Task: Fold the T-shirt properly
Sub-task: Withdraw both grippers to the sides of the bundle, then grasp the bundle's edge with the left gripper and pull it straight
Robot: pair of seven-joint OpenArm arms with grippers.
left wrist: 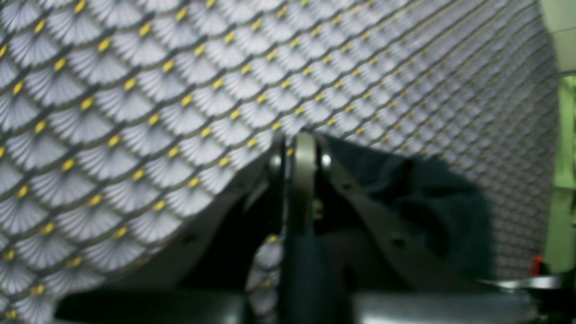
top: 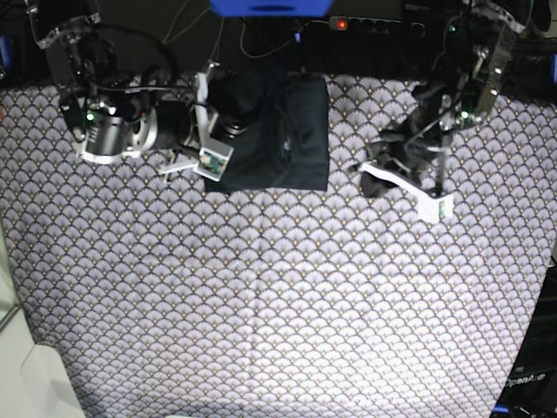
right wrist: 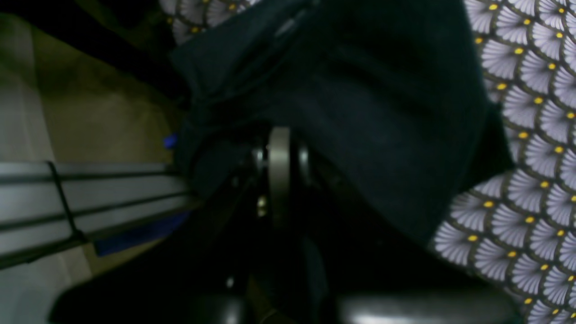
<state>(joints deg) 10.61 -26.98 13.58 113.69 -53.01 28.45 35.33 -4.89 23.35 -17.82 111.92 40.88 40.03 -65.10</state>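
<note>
The dark T-shirt (top: 291,131) lies folded into a rough rectangle at the back middle of the patterned tablecloth (top: 261,287). My right gripper (top: 237,128) is at the shirt's left edge, where the cloth is bunched. In the right wrist view its fingers (right wrist: 279,153) are pressed together with the T-shirt (right wrist: 369,103) draped around the tip. My left gripper (top: 364,165) is to the right of the shirt and apart from it. In the left wrist view its fingers (left wrist: 302,153) are shut and empty above the tablecloth (left wrist: 135,112), with the T-shirt (left wrist: 427,211) beyond them.
A power strip with a red light (top: 341,23) and cables lie behind the table's back edge. A blue object (top: 270,7) hangs at the top centre. A pale object (top: 35,374) stands off the table's front left corner.
</note>
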